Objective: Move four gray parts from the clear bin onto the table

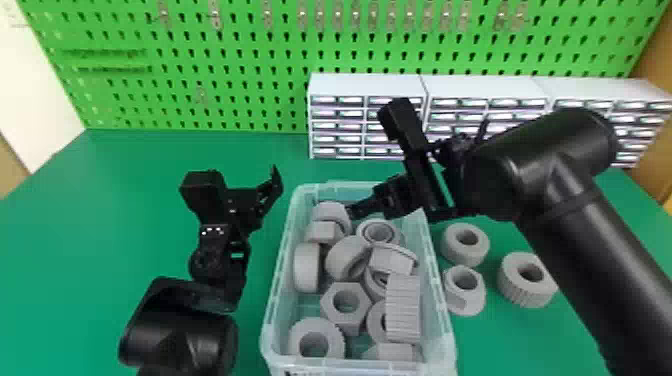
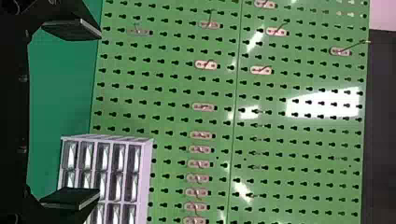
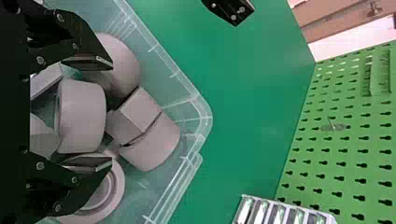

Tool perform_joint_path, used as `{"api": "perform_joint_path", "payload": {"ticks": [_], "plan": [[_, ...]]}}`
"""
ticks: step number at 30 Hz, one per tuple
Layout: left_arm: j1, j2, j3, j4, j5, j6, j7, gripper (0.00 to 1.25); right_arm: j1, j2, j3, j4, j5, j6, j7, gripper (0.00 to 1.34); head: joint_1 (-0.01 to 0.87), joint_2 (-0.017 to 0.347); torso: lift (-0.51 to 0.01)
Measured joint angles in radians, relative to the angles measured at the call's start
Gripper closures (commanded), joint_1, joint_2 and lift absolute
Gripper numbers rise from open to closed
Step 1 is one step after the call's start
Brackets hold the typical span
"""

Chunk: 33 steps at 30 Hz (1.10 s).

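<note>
My right gripper (image 1: 354,211) is over the far part of the clear bin (image 1: 362,186), close to a round gray part (image 1: 332,214). In the right wrist view the right gripper (image 3: 112,113) stands open above gray parts, among them a smooth round one (image 3: 83,116) and a flanged nut (image 3: 152,140); contact cannot be told. Several more parts fill the bin. On the table to its right lie a smooth ring (image 1: 466,244), a flanged nut (image 1: 465,290) and a ribbed ring (image 1: 527,279). Left of the bin my left gripper (image 1: 274,186) is held raised; in its wrist view this gripper (image 2: 99,113) is open.
White drawer cabinets (image 1: 367,117) stand along the back right, before a green pegboard (image 1: 200,60). Green table surface (image 1: 65,260) stretches left of the bin. The right forearm passes over the table's right side, just right of the ribbed ring.
</note>
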Motion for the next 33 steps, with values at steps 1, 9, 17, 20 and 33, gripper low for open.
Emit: {"api": "perform_joint_path", "payload": {"ticks": [1,9,17,20,33], "plan": [[0.001,0.0,0.001,0.0,0.0,0.0,0.0,0.1,-0.001,0.0,0.003,0.002,-0.002,0.002,0.0,0.53,0.693,0.072,-0.052],[-0.004,0.0,0.0,-0.001,-0.001,0.0,0.0,0.1,-0.007,0.001,0.021,0.02,-0.009,0.008,0.0,0.53,0.693,0.072,-0.052],[-0.004,0.0,0.0,-0.001,-0.001,0.0,0.0,0.1,-0.01,0.002,0.045,0.044,-0.03,0.003,0.0,0.53,0.693,0.072,-0.052],[-0.005,0.0,0.001,-0.001,-0.001,0.0,0.0,0.1,-0.012,0.003,0.048,0.05,-0.032,-0.001,0.0,0.53,0.693,0.072,-0.052],[-0.029,0.0,0.009,-0.003,0.0,-0.01,0.0,0.1,-0.083,0.014,0.09,0.09,-0.061,-0.039,0.0,0.53,0.693,0.072,-0.052]]}}
